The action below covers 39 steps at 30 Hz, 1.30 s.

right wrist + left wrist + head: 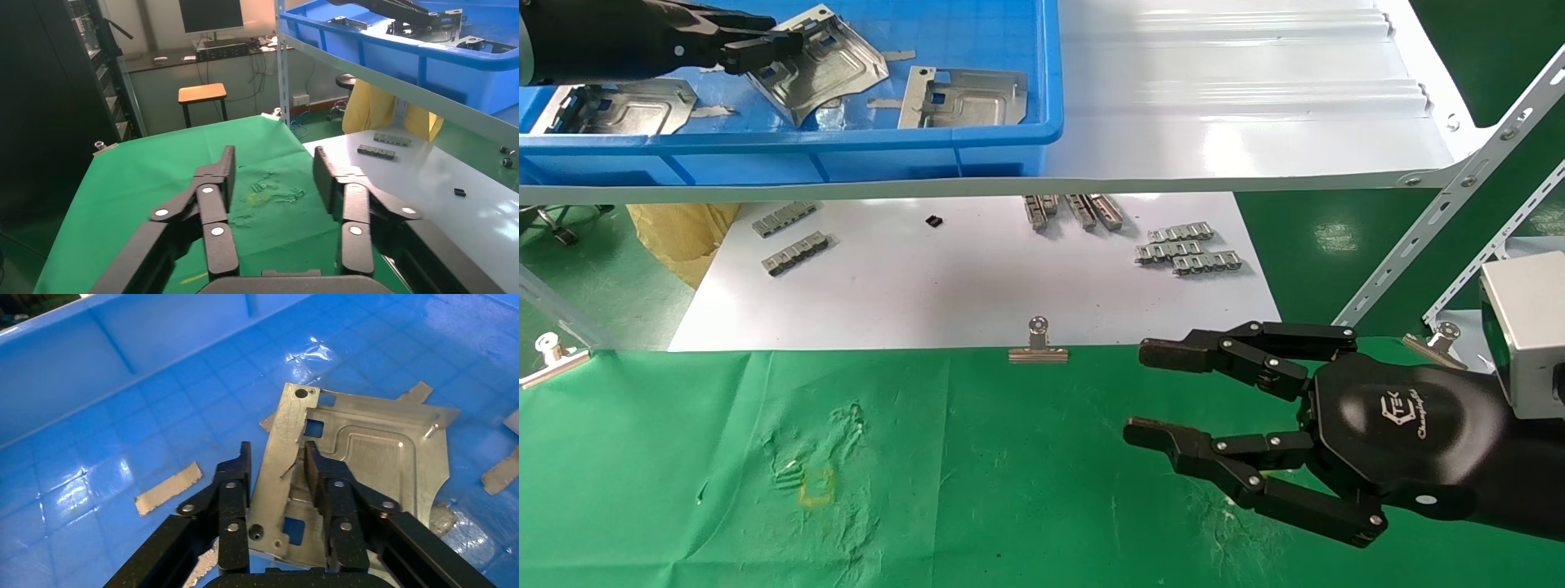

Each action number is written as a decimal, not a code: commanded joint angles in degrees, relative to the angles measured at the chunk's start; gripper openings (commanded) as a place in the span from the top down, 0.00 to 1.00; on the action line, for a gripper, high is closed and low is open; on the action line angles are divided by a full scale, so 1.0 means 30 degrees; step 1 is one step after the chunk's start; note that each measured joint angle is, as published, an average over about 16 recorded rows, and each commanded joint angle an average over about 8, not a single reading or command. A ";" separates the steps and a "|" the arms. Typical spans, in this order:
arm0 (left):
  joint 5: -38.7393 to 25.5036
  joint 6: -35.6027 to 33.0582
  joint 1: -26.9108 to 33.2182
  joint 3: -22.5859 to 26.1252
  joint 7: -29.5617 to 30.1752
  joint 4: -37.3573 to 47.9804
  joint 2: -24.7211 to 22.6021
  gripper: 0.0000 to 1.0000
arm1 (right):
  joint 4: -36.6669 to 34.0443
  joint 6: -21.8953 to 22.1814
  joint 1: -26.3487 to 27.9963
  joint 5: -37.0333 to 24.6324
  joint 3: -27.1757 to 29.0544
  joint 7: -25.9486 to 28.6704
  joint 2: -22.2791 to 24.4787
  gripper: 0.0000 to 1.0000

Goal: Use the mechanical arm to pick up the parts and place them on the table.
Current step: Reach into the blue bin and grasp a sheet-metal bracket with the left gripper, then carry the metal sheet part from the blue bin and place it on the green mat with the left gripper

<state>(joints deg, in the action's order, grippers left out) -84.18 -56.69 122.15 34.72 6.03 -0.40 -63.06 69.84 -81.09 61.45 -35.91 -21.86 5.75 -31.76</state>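
Observation:
My left mechanical arm's gripper is inside the blue bin and is closing on the folded edge of a silvery part, which is tilted up off the bin floor. In the left wrist view the gripper has a finger on each side of that part's slotted flange. Two more parts lie flat in the bin. My right gripper is open and empty, hovering well above the right of the green table; it also shows in the right wrist view.
The bin stands on a white shelf above the table. Below it, a glossy white sheet carries small grey linked strips. A silver binder clip holds the cloth's far edge. A yellow square mark is on the wrinkled cloth.

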 commanded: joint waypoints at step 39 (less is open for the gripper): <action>0.6273 -1.1919 -0.1072 -0.1660 -0.2540 -0.6762 0.3194 1.00 | 0.0000 0.0000 0.0000 0.0000 0.0000 0.0000 0.0000 0.00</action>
<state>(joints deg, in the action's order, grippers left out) -63.53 -92.05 117.53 30.66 -1.07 -22.63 -51.90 69.84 -81.09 61.45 -35.91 -21.86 5.75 -31.76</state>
